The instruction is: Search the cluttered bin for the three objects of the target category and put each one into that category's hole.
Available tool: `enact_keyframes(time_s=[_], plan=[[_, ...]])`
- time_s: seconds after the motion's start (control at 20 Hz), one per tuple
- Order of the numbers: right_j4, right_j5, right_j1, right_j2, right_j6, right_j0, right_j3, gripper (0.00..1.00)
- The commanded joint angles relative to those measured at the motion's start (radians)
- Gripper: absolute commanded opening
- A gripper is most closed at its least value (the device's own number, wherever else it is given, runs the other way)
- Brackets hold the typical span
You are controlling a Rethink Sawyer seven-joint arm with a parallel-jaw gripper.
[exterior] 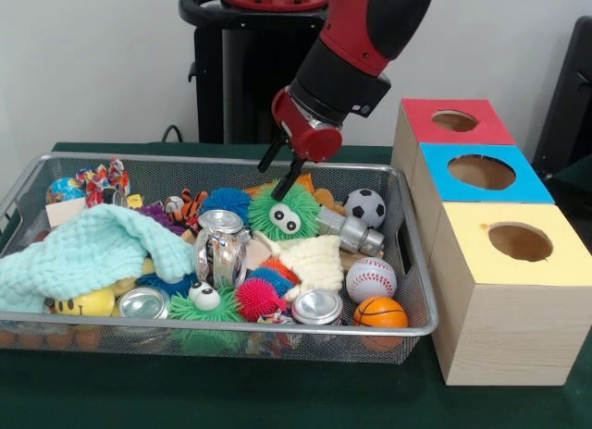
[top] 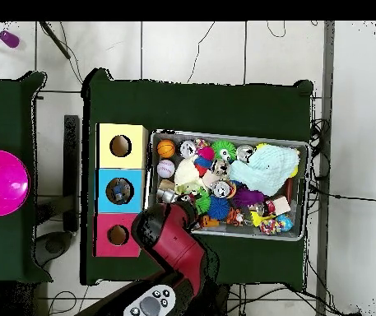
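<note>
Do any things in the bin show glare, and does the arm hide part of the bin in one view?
Front view: bright reflections sit on the silver lid beside the basketball and on the clear jar. Overhead view: no clear glare, but the red arm covers the bin corner nearest the red box.

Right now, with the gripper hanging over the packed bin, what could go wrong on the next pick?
1. The gripper hovers open just above the green fuzzy toy with eyes; neighbours crowd it, so a descent may pinch or drag the wrong item.
2. The mint cloth covers the bin's left part and could hide targets.
3. The soccer ball, baseball and basketball are round and may roll away if nudged.
</note>
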Motion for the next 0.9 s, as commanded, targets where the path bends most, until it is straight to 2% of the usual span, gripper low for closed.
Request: enact_keyframes(time_s=[0.05, 0.45, 0.65, 0.9], plan=[[-0.036, -0.092, 0.019, 0.186, 0.188, -0.049, 0.027, 1.00], [-0.066, -0.210, 0.028, 0.227, 0.214, -0.076, 0.048, 1.00], [-0.048, -0.234, 0.046, 0.221, 0.227, -0.060, 0.042, 1.00], [0.012, -0.222, 0.083, 0.178, 0.230, -0.009, 0.023, 1.00]])
